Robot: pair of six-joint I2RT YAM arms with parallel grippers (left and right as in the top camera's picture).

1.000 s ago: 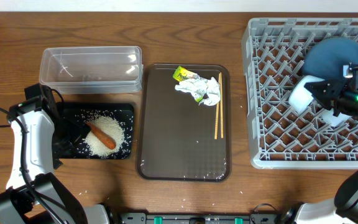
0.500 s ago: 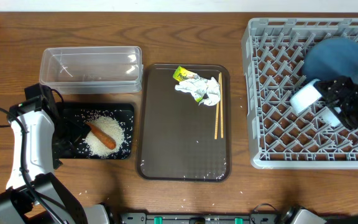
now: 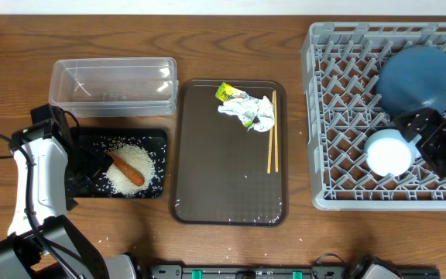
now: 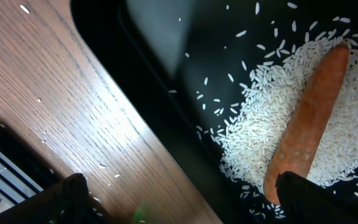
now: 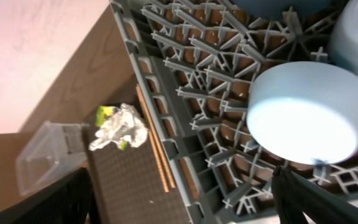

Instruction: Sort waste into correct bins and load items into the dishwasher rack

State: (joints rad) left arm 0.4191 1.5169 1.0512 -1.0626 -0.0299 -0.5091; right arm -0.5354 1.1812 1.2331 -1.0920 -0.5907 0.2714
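The light-blue bowl (image 3: 388, 152) (image 5: 306, 121) lies upside down in the grey dishwasher rack (image 3: 339, 116) (image 5: 191, 74), below the blue plate (image 3: 418, 79). My right gripper (image 3: 423, 138) (image 5: 179, 208) is open just right of the bowl and holds nothing. The rice (image 3: 136, 164) (image 4: 328, 106) and carrot (image 3: 126, 169) (image 4: 309, 124) lie in the black tray (image 3: 155, 139) (image 4: 166, 68). My left gripper (image 3: 82, 170) (image 4: 185, 208) hangs open over that tray's left edge. The crumpled paper (image 3: 252, 111) (image 5: 122, 127), the wrapper (image 3: 224, 92) and the chopsticks (image 3: 272, 143) (image 5: 157, 155) lie on the brown serving tray (image 3: 223, 178).
The clear tub (image 3: 113, 81) (image 5: 48, 149) stands behind the black tray. A few loose rice grains lie on the wooden table (image 4: 73, 106) beside the black tray. The rack fills the right end of the table up to its edge.
My right gripper opened and let go of the bowl. The bowl went from tilted in the jaws to lying rim down in the rack, nearer the front. The left arm stayed still.
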